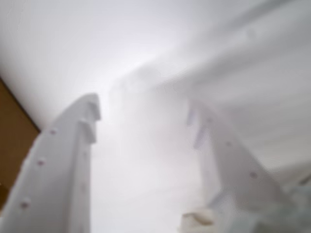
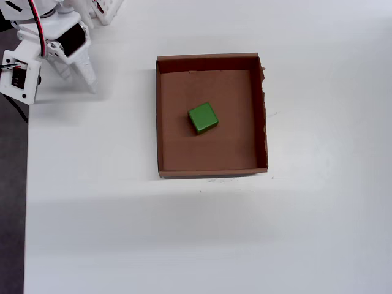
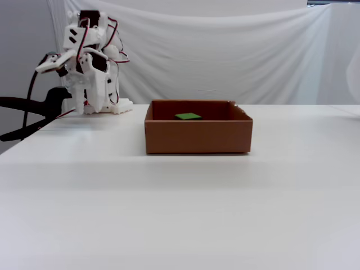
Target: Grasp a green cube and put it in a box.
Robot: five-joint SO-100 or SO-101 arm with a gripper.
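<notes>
The green cube (image 2: 203, 117) lies inside the box (image 2: 158, 116), a little above its middle in the overhead view. From the fixed view only the cube's top (image 3: 188, 116) peeks over the brown front wall of the box (image 3: 197, 138). My gripper (image 2: 76, 78) hangs folded back near the arm's base at the table's far left corner, well clear of the box. In the wrist view the gripper (image 1: 143, 109) is open, its two white fingers spread with nothing between them. In the fixed view the gripper (image 3: 97, 104) points down at the left.
A black clamp (image 3: 34, 109) juts from the left table edge beside the arm. The table's left edge meets dark floor (image 2: 12, 184). A white curtain (image 3: 225, 50) hangs behind. A blurred brown patch (image 1: 12, 141) shows at the wrist view's left edge.
</notes>
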